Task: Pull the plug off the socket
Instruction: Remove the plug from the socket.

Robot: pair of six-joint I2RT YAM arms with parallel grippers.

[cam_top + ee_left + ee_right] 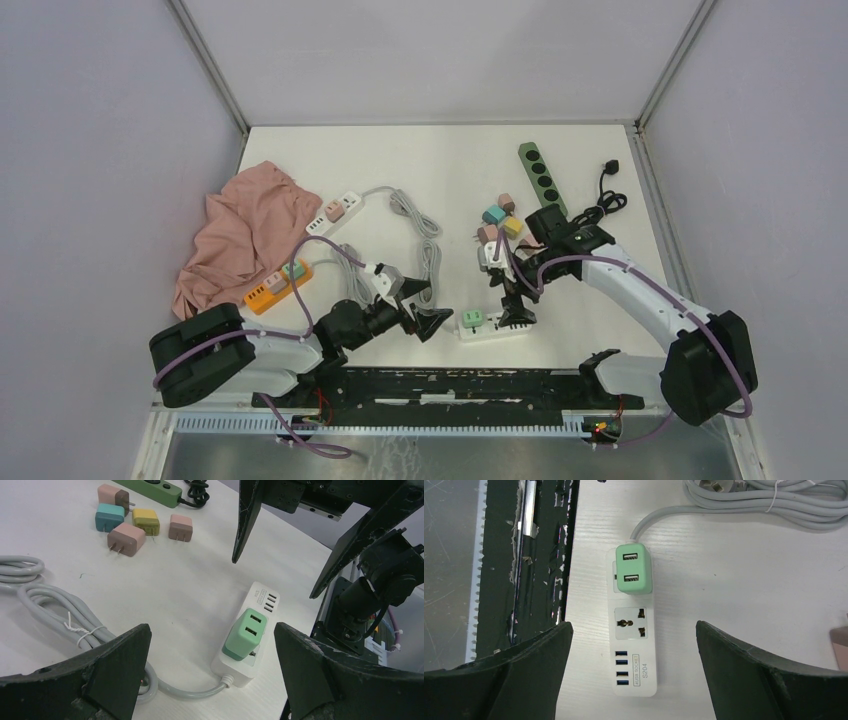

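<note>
A mint-green plug (634, 569) with two USB ports sits in the end outlet of a white socket strip (634, 650), near the grey cord. My right gripper (634, 625) hangs open over the strip, with the strip's free outlet and USB ports between its spread fingers and nothing touched. In the left wrist view the plug (245, 634) stands on the strip (262, 600), and my left gripper (211, 630) is open just short of it. From above, the left gripper (425, 310) is left of the plug (474, 318) and the right gripper (512, 300) is above the strip's right end.
Several loose coloured plugs (500, 218) lie behind the strip, beside a green power strip (542, 178). Coiled grey cable (425, 240) runs at centre-left. An orange strip (278, 285), a white strip (335, 212) and a pink cloth (245, 230) lie at left. The black base rail (450, 385) borders the near edge.
</note>
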